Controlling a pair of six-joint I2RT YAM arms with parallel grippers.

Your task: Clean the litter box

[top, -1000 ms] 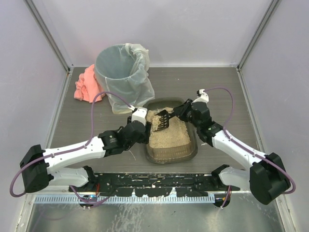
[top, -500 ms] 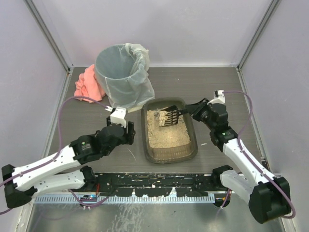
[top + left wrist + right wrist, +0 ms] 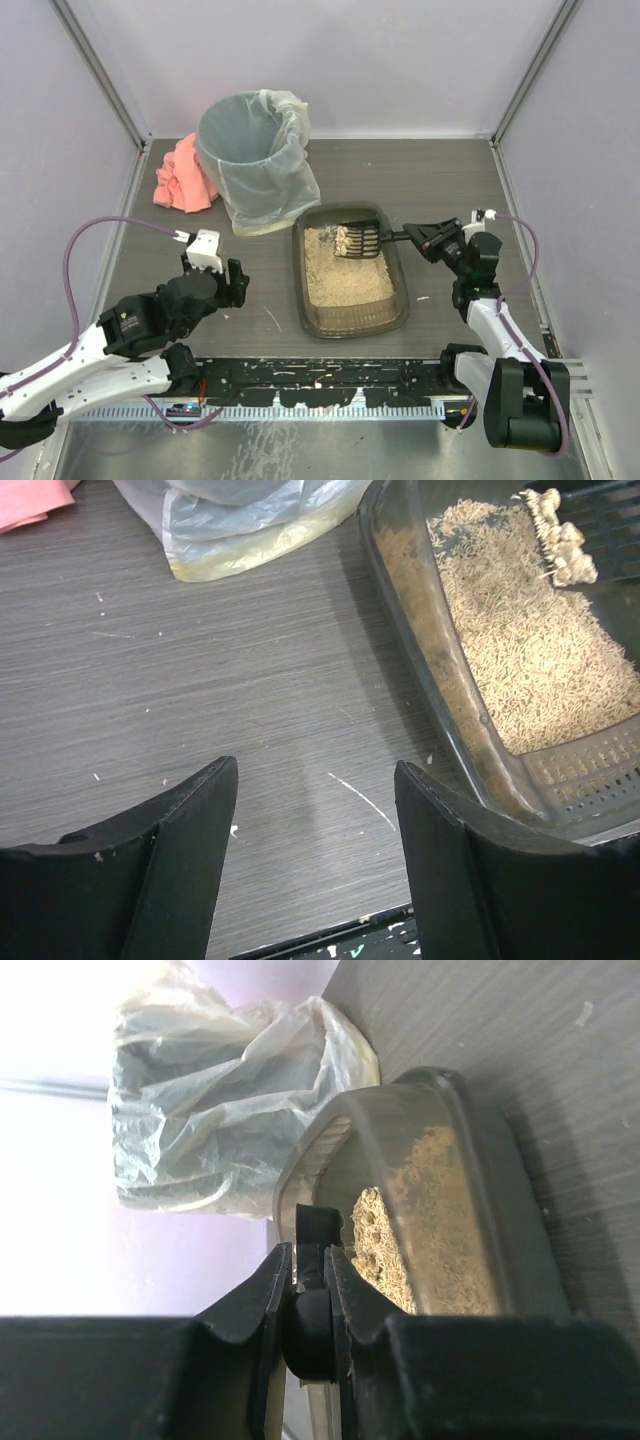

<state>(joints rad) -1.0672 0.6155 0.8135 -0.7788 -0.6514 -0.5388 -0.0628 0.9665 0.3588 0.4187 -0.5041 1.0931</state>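
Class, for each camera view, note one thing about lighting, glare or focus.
Top external: even light, sharp, soft shadows around the litter box. Left wrist: litter crisp; the open left gripper is dark and slightly soft. Right wrist: background blown out white around the bin liner; the right gripper, shut on the scoop, is dark and soft.

The litter box (image 3: pixel 352 327) sits mid-counter (image 3: pixel 450 190), with the scoop (image 3: pixel 358 238) over its far end. The bin (image 3: pixel 262 185) stands behind-left, with a cloth (image 3: pixel 180 176) to the bin's left.
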